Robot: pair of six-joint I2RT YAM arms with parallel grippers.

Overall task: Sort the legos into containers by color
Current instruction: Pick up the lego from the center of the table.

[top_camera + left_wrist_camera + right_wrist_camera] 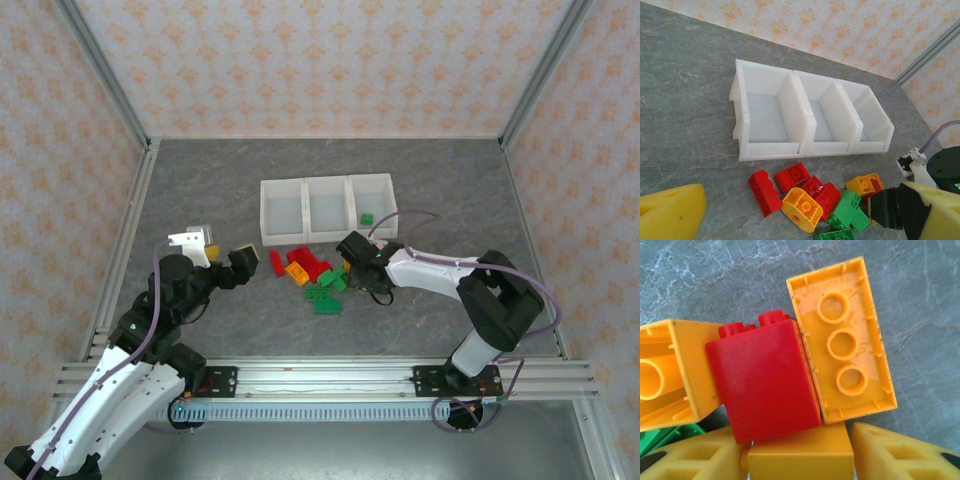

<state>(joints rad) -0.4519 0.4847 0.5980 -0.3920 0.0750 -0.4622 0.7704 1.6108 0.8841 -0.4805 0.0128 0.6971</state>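
- The left gripper (pixel 240 262) hangs over the tabletop (pixel 200 190), left of the heap. In its wrist view the two yellow pads (pixel 670 210) sit at opposite bottom corners: jaws wide apart, nothing between them.
- Three bins (pixel 285 237) stand joined in one row just behind the heap. One green brick (pixel 367 218) lies in the right bin.
- The other bricks (pixel 312 275) lie loose in a heap on the tabletop, just in front of the bins. The left wrist view shows at least four reds (pixel 765 192), two orange-yellows (pixel 801 207) and three greens (pixel 850 210). One green is cut off by the bottom edge, and the heap's right end is hidden behind a pad.
- The right gripper (pixel 352 268) is down on the heap's right end, covering bricks there in the top view. Its wrist view shows three orange-yellows, one red (pixel 762 377) and a sliver of green (pixel 665 435). One orange-yellow, the low brick (pixel 795 455), sits between the jaws, which are drawn in close on both sides. Whether they clamp it I cannot tell.
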